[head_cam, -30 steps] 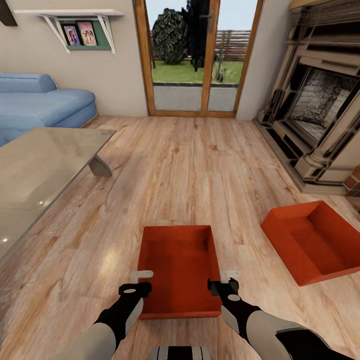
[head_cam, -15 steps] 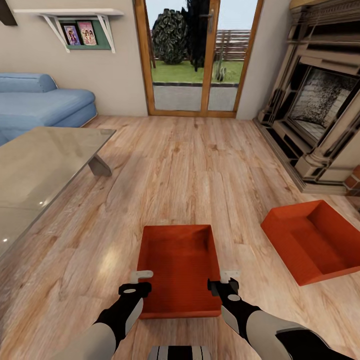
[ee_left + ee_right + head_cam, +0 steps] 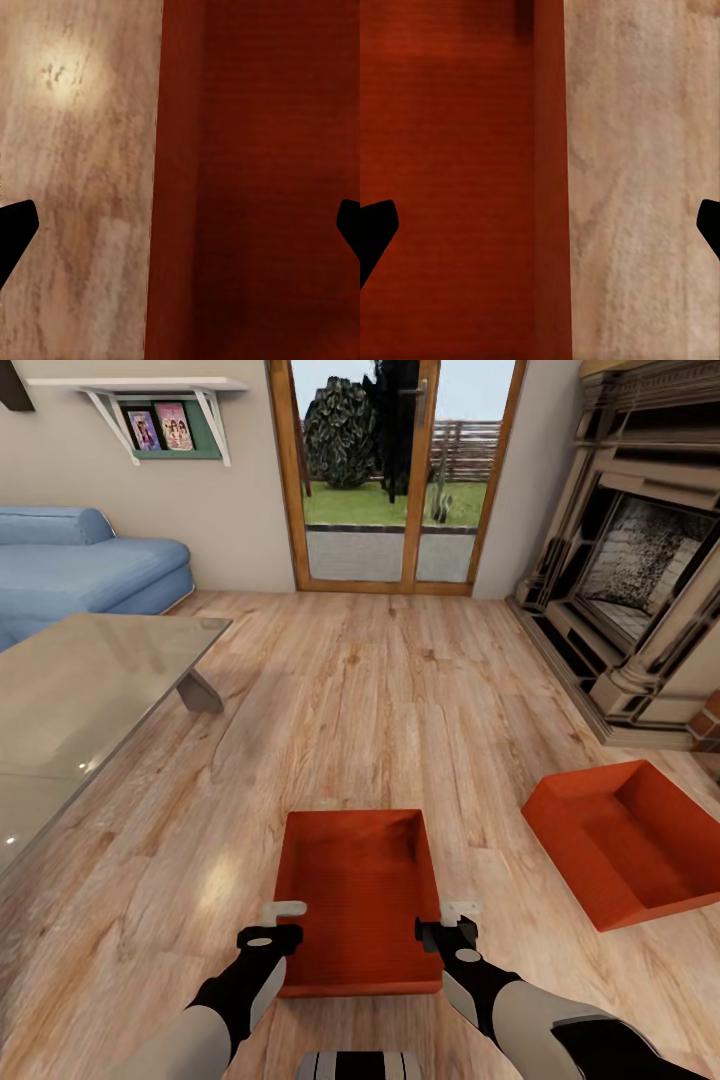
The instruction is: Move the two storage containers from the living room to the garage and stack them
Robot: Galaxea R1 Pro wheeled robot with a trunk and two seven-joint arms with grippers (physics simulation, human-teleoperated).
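Head camera view of a living room, seen from above the robot's two arms. At the lower centre of the frame, the left gripper (image 3: pixel 283 922) sits over the left wall of a red-orange storage container (image 3: pixel 358 895), and the right gripper (image 3: pixel 452 921) sits over that container's right wall. Both grippers are spread wide. In the left wrist view the two dark fingertips (image 3: pixel 15 232) show at opposite edges of the picture, one over wood floor (image 3: pixel 75 187) and the other over the container's red inside (image 3: pixel 262 180), so the thin wall runs between them with nothing gripped. The right wrist view shows the same straddle: one fingertip (image 3: pixel 375 229) over the red bottom (image 3: pixel 450 172), the other over the planks (image 3: pixel 645 187), wall untouched between them.

The container lies flat on the light wood plank floor (image 3: pixel 380 700), its long side running away from the robot. The second storage container (image 3: pixel 625 840), same colour and shape, lies on the floor at the lower right of the frame, turned at an angle and well apart from the first.

Further out, a glass-topped coffee table (image 3: pixel 70 710) fills the left middle. A blue sofa (image 3: pixel 80 565) stands at the upper left, under a wall shelf (image 3: pixel 165 415) with two pictures. A wood-framed glass door (image 3: pixel 400 470) at top centre shows grass and shrubs outside. A fireplace (image 3: pixel 640 550) occupies the upper right.
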